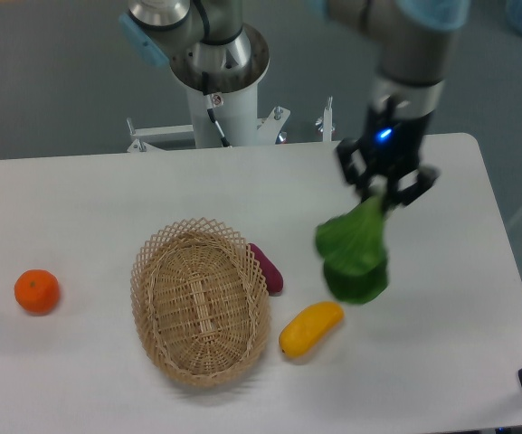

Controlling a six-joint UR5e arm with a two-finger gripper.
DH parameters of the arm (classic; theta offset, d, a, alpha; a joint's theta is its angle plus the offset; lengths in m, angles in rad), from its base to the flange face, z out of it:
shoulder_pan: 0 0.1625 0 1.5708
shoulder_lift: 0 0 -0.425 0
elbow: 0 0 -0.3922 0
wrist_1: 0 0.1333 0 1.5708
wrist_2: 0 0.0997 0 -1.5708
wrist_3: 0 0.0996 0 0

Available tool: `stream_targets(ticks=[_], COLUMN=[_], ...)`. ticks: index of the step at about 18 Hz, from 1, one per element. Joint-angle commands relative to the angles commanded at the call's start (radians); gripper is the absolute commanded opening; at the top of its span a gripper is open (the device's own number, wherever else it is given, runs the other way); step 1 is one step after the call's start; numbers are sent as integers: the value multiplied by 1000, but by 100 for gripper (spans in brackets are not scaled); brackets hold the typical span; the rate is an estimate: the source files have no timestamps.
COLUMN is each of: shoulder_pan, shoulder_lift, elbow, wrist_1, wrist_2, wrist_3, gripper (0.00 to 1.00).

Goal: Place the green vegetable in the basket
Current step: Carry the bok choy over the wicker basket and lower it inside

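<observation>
Claw (pixel 385 192) gripping green vegetable (pixel 355 256), right of basket (pixel 201 307)

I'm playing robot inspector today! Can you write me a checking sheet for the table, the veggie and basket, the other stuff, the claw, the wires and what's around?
Surface: white table, looks clean.
Job's things: green vegetable hangs in the air from the claw, leaves down, right of the basket and above the yellow fruit. The basket has nothing in it.
Clutter: orange at the far left; purple vegetable touching the basket's right rim; yellow fruit beside the basket, lower right.
Claw: claw shut on the green vegetable's pale stem, with a blue light on.
Cables: one black cable runs down the arm's base post.
Surroundings: grey floor behind the table; a dark object at the bottom right corner, too cut off to tell.
</observation>
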Motion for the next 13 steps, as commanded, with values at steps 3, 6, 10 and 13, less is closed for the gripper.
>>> stream_targets(ticks=[3, 6, 10, 13], shoulder_pan=[-100, -167, -221, -227], shoulder_lift=[-51, -72, -121, -146], elbow=[-3, -25, -32, -57], wrist_1=[22, 23, 28, 34], wrist_2=[60, 103, 110, 118], wrist_3=[-66, -82, -77, -68], gripper=[24, 25, 25, 25])
